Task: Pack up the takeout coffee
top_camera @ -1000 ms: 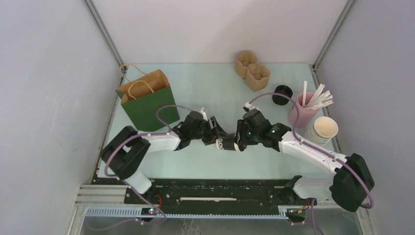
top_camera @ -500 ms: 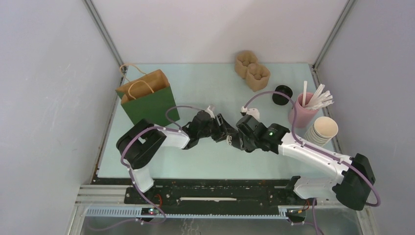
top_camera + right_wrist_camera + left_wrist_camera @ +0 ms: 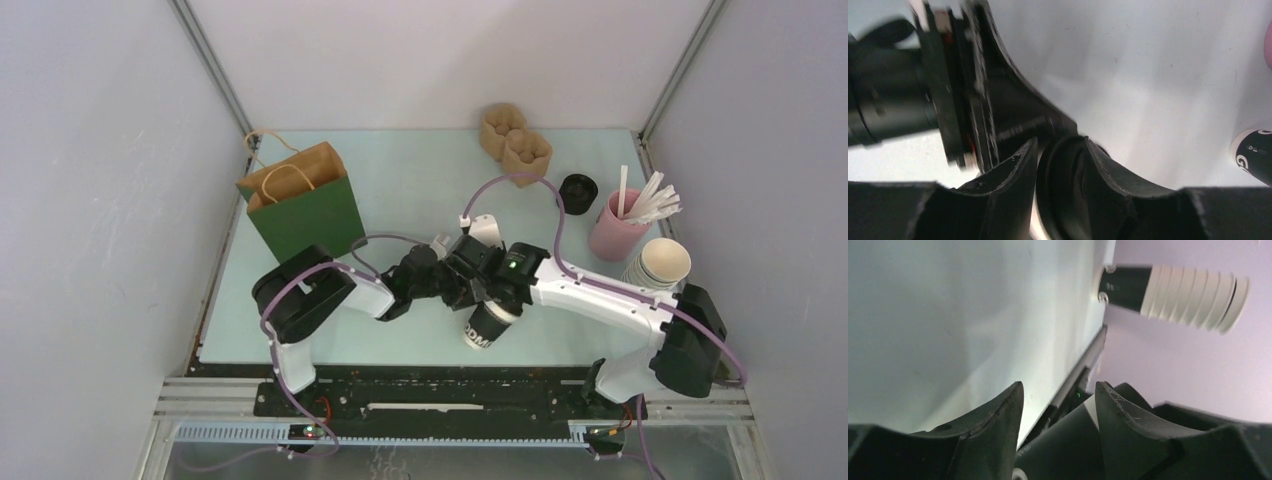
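The takeout coffee hangs tilted over the front part of the desk, with its base pointing down and forward. Its black lid is pinched between the fingers of the right tool. The left tool sits just beside it to the left, its fingers apart and holding nothing.

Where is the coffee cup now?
Top view, centre near the front edge: the takeout coffee cup hangs tilted in the right tool, beside the left tool.
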Available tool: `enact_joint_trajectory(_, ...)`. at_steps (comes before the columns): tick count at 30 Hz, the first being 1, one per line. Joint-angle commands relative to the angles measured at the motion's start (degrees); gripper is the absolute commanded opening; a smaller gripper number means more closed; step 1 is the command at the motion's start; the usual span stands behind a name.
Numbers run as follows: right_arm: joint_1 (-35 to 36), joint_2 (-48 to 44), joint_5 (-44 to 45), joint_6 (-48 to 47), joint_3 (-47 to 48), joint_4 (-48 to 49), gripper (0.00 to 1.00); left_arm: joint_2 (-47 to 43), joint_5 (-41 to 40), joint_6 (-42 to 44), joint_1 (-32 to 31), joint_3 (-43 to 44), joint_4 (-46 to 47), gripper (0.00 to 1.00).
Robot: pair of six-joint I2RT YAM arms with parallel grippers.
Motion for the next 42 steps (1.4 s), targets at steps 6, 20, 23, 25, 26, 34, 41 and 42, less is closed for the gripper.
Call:
enact_joint_trajectory(6,2.02,2.17,-0.61,1.67,0.62,7.30,0.47,-1.33,4.26,4.70,-2.39,0.25,1.00,0.61)
enact_joint_trajectory(20,-14.54,-12.11,-22.92,-7.09,-4.72,10.43,0.82,-19.78,-7.77,33.12,4.85,4.60,-38.47,0.86)
enact_joint_trajectory(23,-13.96,-16.75,-28.81,-4.79,-6.80,7.05,0.87,-22.84,-4.17,33.57,4.29,3.19,-39.53,0.92)
enact_joint_trajectory(25,-12.98,-20.57,-33.63,-2.83,-8.65,4.04,0.89,-25.25,-1.99,33.47,2.73,1.56,-39.45,0.97)
enact_joint_trajectory(26,-12.51,-22.77,-35.46,-1.50,-9.86,2.53,0.90,-26.69,-1.39,33.54,1.68,0.66,-39.63,0.99)
enact_joint_trajectory(34,0.35,-37.92,-36.48,15.18,-20.04,-5.58,0.89,-33.66,-6.69,33.73,-3.79,-2.54,-42.16,1.00)
enact_joint_trajectory(41,10.10,-41.30,-27.54,28.97,-22.40,-11.37,0.84,-33.83,-6.96,32.69,-5.71,-3.00,-42.17,1.00)
enact_joint_trajectory(42,10.27,-41.47,-27.84,30.58,-23.00,-11.28,0.81,-33.37,-6.88,32.48,-6.42,-2.81,-42.16,1.00)
